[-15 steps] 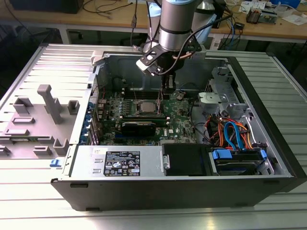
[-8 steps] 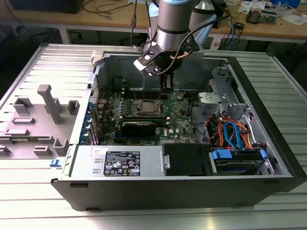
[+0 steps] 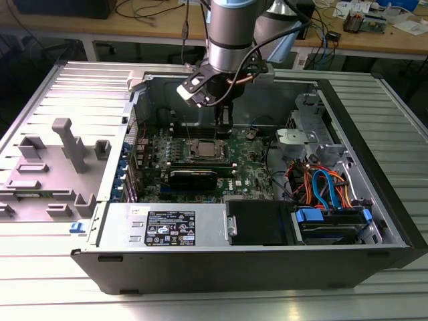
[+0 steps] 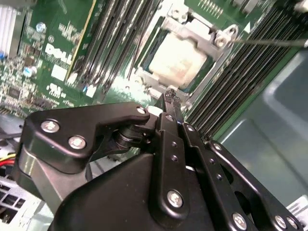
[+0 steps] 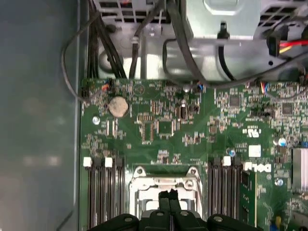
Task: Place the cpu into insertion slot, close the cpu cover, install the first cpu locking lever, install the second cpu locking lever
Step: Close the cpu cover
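Since the cpu (image 4: 179,60) already lies flat in the insertion slot (image 3: 204,148), its dull pale-grey metal top showing through the window of the cpu cover (image 4: 195,30), what matters is how the gripper stands to that slot. The gripper (image 4: 171,98) hangs close above the slot, and in the second wrist view its tips point down at the rim of the cover, not the middle of the chip. Its two slim black fingers are pressed together, with nothing visible between them.

The cover is thin, bright stamped metal and seems to lie down around the chip. I cannot tell whether it is fully seated. From a screw-headed tab at one corner of the slot, a thin metal rod (image 4: 269,42) runs outward, its long axis leading away from the slot. I judge it to be one of the locking levers, and the gripper is across the slot from it. Whether it is latched is not clear.

Long black ribbed memory slots (image 5: 103,192) flank the slot on two opposite sides. Round the slot spreads the glossy green motherboard (image 5: 163,130), crowded with small parts, and beyond it the grey sheet-metal case (image 3: 87,87).
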`<state>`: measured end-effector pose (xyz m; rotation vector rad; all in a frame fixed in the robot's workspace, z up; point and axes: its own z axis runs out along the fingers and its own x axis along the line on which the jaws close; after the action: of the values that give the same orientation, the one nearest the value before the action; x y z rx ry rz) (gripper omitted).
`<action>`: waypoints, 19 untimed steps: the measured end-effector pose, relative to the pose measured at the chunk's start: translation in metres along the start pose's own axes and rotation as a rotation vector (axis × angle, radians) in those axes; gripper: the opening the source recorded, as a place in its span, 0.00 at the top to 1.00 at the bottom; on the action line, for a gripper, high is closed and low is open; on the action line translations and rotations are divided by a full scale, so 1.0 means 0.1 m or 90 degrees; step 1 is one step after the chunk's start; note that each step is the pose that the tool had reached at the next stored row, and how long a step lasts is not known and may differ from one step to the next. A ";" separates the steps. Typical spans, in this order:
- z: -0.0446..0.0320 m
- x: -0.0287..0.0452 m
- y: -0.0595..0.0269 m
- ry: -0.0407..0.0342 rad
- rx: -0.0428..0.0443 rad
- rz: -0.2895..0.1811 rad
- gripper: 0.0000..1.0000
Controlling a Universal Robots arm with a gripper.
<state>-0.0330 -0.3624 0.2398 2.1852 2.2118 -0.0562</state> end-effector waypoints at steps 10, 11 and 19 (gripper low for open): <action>0.113 -0.004 -0.208 -0.0001 -0.0013 -0.028 0.89; 0.119 -0.006 -0.213 -0.0001 -0.0016 -0.033 0.89; 0.176 -0.013 -0.396 -0.0001 -0.0020 -0.041 0.89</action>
<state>-0.0727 -0.3650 0.2224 2.1115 2.2808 -0.0544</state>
